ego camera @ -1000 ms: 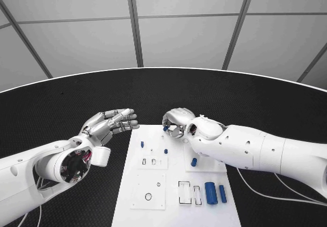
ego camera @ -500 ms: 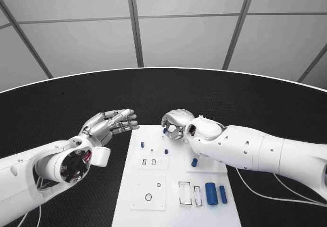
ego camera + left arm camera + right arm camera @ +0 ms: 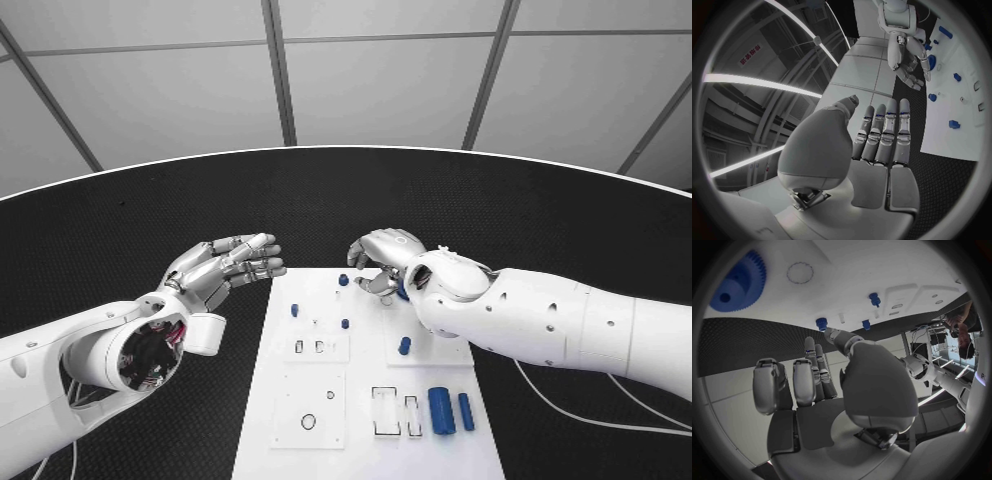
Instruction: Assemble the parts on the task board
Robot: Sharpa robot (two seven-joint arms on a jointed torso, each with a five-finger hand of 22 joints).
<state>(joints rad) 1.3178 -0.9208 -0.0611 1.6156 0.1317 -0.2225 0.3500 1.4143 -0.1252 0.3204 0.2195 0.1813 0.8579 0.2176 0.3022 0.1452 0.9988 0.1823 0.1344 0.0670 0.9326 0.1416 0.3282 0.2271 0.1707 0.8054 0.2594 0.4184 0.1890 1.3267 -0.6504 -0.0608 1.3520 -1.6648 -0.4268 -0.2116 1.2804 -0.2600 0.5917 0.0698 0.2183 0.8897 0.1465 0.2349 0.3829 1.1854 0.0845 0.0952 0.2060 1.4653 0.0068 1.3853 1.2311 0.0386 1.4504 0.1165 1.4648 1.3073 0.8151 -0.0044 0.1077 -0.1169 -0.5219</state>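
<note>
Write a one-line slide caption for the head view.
Two silver many-fingered hands hover empty, the right over the white task board of small blue parts, the left beside it.

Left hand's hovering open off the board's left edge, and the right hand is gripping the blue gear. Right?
Not quite. The left hand does hover open beside the task board, but the right hand grips nothing: the right wrist view shows the blue gear lying on the board, apart from its bare fingers.

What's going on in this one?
A two-armed robot is assembling small blue parts on the white task board. The right hand hovers over the board's far end, holding nothing visible, close to a small blue part. The left hand hangs open beside the board. Two blue cylinders lie near the front.
</note>
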